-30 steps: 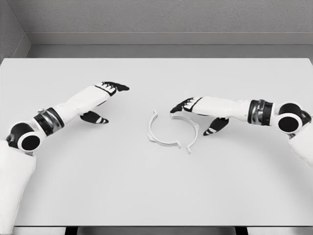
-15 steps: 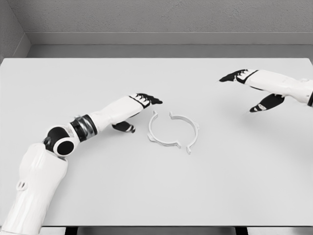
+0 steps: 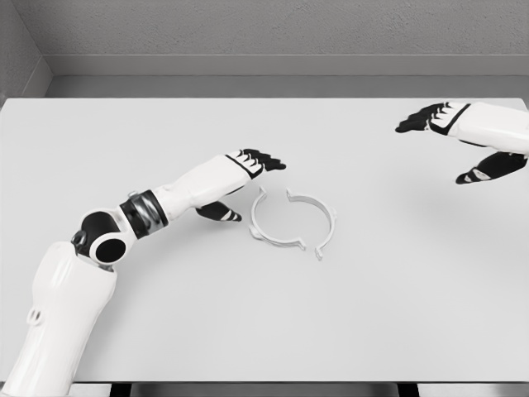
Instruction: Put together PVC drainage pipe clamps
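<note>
Two thin white half-ring clamp pieces lie flat mid-table, the left clamp half (image 3: 266,225) and the right clamp half (image 3: 321,220) curving toward each other into a rough, offset circle, ends not lined up.

Left hand (image 3: 248,169) outstretched, fingers relaxed; right hand (image 3: 450,124) far right, likewise empty.

Two clamp halves on worktop (image 3: 165,331), loosely facing.
My left robot hand (image 3: 248,178) hovers open just beside left half (image 3: 269,223); right half (image 3: 322,219) nearby; right robot hand (image 3: 455,136) well apart.
</note>
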Available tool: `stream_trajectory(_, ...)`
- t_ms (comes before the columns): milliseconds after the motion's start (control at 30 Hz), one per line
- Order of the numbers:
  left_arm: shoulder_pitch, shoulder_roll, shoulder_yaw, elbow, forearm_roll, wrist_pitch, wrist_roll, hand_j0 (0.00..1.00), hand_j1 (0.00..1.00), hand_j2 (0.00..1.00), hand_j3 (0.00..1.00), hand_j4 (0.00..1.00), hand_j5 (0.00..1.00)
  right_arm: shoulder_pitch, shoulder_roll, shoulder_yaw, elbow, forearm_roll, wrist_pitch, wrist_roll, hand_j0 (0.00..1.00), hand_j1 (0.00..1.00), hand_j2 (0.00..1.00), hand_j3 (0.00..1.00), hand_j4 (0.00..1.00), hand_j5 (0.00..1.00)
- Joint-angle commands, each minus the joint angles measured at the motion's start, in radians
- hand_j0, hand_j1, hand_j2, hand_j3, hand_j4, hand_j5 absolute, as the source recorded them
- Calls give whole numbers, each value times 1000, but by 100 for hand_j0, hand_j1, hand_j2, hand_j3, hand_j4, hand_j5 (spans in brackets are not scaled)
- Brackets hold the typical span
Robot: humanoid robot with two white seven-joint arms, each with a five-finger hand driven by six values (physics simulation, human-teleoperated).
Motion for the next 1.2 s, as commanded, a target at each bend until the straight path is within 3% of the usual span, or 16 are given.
stream_trajectory(0,0,1,0,2,6,2,0,100,100,100,100,100,100,3,-13,7,-12,-9,3,0,100,100,100,100,100,100)
stream_trajectory(233,5,-10,-32,6,-2,2,0,100,100,100,100,100,100,11,-10,2,-14,-10,3,0,100,100,100,100,100,100)
stream_trajectory(300,5,-10,-37,8,-2,2,0,100,100,100,100,100,100,12,-10,2,-54,-9,3,0,100,100,100,100,100,100)
stream_trajectory(433,5,-13,-46,6,-2,2,0,100,100,100,100,100,100,14,-12,3,-63,-10,3,0,100,100,100,100,100,100)
stream_trajectory(833,-2,-1,-31,6,1,2,0,100,100,100,100,100,100,14,-10,5,-63,-9,3,0,100,100,100,100,100,100)
stream_trajectory(1167,-51,-13,-17,129,-16,2,0,100,100,100,100,100,100,15,-12,7,-63,-10,3,0,100,100,100,100,100,100)
